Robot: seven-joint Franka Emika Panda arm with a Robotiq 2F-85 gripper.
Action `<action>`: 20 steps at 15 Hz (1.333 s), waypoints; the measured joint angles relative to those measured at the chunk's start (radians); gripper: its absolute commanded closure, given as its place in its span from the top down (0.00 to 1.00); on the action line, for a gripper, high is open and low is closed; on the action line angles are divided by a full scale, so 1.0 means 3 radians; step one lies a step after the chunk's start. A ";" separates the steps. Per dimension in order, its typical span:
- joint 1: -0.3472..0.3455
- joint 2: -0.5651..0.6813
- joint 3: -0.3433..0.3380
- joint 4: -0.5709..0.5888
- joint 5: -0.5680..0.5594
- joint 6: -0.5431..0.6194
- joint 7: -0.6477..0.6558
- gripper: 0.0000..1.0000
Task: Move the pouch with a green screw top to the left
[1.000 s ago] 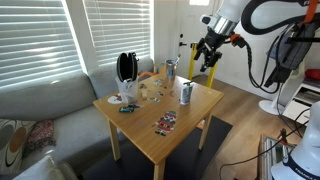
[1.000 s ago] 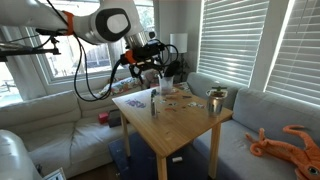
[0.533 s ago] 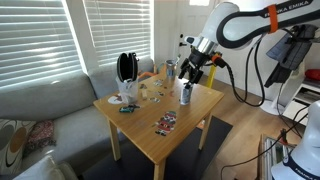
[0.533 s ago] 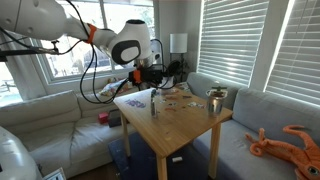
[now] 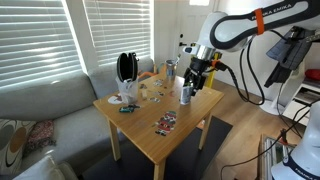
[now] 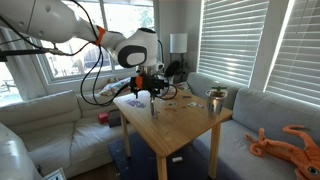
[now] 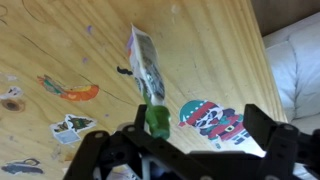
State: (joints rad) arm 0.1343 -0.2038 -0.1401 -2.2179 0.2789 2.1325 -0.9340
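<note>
Above the pouch (image 7: 146,60), fingers (image 7: 272,135) stand apart, green cap (image 7: 157,120) off-centre toward nine o'clock. Uneven closing could topple the soft pouch onto the surface (image 7: 60,50).

You are looking at a bright living room. A light wooden table (image 5: 150,112) stands on a dark rug (image 5: 222,132) over wood flooring (image 5: 245,108). A grey sofa (image 5: 45,100) sits just beside it, below white slatted blinds (image 5: 40,35). In an exterior view, daylight enters through an uncovered window (image 6: 60,62).
</note>
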 measured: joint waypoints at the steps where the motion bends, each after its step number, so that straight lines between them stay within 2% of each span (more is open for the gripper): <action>1: -0.0037 0.0000 0.0018 0.0017 -0.0031 -0.0039 0.0010 0.58; 4: -0.0117 0.0003 0.0078 0.0063 -0.0182 -0.0056 0.0053 0.37; 9: -0.0210 0.0049 0.0179 0.0095 -0.0685 0.0038 0.0339 0.02; 12: -0.0231 0.0092 0.0216 0.0105 -0.0918 0.0082 0.0517 0.00; 14: -0.0232 0.0087 0.0254 0.0137 -0.1090 0.0084 0.0657 0.03; 18: -0.0232 -0.0076 0.0337 0.0246 -0.1422 0.0085 0.0841 0.03; 19: -0.0238 -0.0170 0.0336 0.0251 -0.1447 0.0086 0.0869 0.11; 20: -0.0253 -0.0285 0.0320 0.0237 -0.1443 0.0086 0.0885 0.11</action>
State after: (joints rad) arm 0.0585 -0.2892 -0.0441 -2.1467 -0.1541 2.1582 -0.6684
